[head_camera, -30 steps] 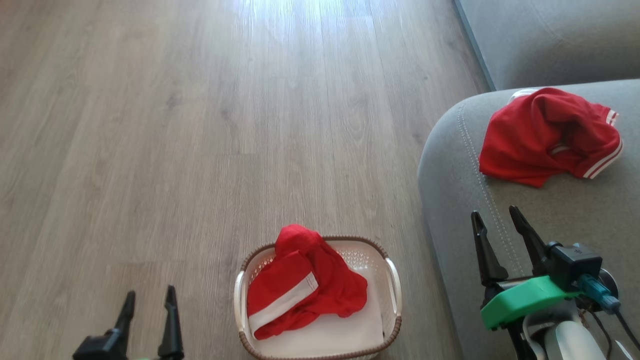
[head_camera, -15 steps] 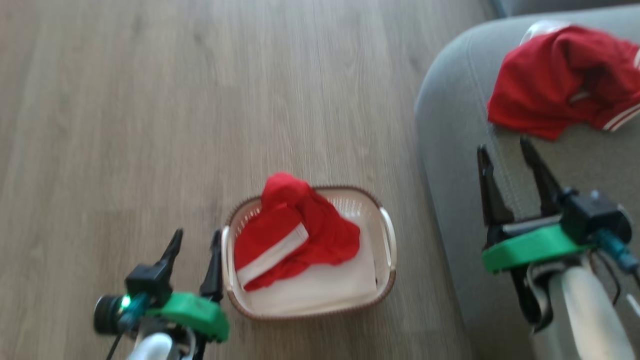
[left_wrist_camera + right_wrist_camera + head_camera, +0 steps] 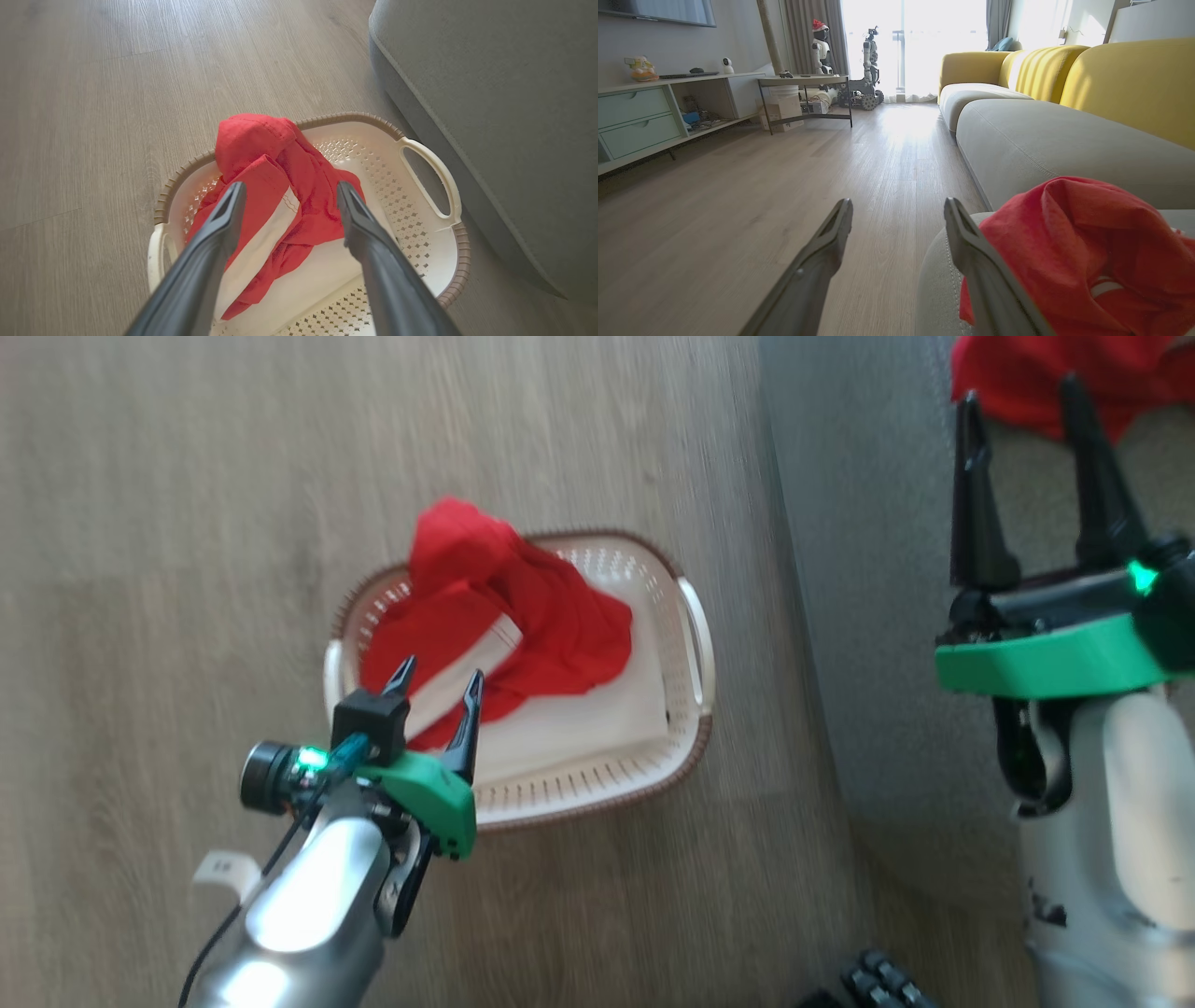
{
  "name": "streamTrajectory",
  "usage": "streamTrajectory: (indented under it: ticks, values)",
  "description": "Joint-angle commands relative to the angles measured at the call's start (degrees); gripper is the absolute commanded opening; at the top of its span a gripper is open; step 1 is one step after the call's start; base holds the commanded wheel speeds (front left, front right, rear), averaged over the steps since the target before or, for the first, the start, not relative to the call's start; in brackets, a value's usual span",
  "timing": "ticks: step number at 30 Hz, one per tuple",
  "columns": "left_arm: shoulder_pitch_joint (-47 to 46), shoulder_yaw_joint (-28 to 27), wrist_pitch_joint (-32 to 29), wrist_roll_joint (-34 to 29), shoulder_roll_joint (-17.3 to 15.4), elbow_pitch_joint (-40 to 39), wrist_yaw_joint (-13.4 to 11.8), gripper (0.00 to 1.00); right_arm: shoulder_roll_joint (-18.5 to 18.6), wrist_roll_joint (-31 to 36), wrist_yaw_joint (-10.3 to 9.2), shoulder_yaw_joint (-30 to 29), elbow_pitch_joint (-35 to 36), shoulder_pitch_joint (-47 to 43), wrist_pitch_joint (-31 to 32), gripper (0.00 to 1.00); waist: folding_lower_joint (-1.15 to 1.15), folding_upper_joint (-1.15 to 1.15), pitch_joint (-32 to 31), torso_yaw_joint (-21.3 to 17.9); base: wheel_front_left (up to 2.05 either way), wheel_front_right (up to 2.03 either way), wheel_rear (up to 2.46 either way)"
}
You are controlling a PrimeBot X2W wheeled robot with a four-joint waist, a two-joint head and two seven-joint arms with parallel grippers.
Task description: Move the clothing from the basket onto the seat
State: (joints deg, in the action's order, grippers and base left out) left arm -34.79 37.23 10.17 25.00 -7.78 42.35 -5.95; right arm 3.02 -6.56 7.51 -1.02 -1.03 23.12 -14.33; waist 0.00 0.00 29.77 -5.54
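Observation:
A red garment with a white stripe [image 3: 495,616] [image 3: 275,186] lies heaped in the cream basket [image 3: 686,616] [image 3: 434,186] on the wood floor, over a white cloth. My left gripper [image 3: 437,679] [image 3: 287,191] hangs open just above the garment, its fingers on either side of the white stripe, touching nothing. A second red garment [image 3: 1027,373] [image 3: 1069,252] rests on the grey seat [image 3: 868,569] [image 3: 1045,144]. My right gripper [image 3: 1022,397] [image 3: 899,207] is open over the seat's edge, with that garment just beyond and to the right of its fingers.
The seat's side [image 3: 490,116] stands close to the basket's right handle. Open wood floor [image 3: 187,523] stretches left of the basket. Far down the room stand a low cabinet [image 3: 644,116], a small table [image 3: 808,81], another robot [image 3: 868,56] and yellow sofa backs [image 3: 1111,79].
The head camera has tilted down, shifting the whole picture. My left gripper has come from beside the basket's left rim to over the garment inside it. The right gripper has stayed open.

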Motion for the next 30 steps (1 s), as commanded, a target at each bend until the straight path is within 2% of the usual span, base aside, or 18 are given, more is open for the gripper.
streamTrajectory:
  ticks: [1,11,20,30]
  values:
    - [-1.84,-0.83,0.37,-0.68,-0.19,0.95,0.53,1.0,-0.14,-0.37,-0.02,1.37,2.62,1.2,-0.52,1.0,0.0,0.0,6.06,-2.69,0.0,0.0,0.0]
    - [-12.2,1.47,0.98,-1.82,2.8,16.0,3.56,1.0,-0.14,-0.51,-0.02,3.57,7.62,6.39,-0.65,1.0,0.0,0.0,15.19,-4.66,0.0,0.0,0.0]
    - [-18.87,2.57,1.31,-2.58,3.6,24.33,3.37,1.0,-0.14,-0.98,-0.02,4.52,10.72,7.84,-0.66,1.0,0.0,0.0,19.7,-5.82,0.0,0.0,0.0]
    - [-23.74,2.89,1.95,-2.72,2.8,29.13,2.28,1.0,-0.14,-1.84,-0.02,5.04,12.79,8.13,-0.66,1.0,0.0,0.0,23.02,-7.06,0.0,0.0,0.0]
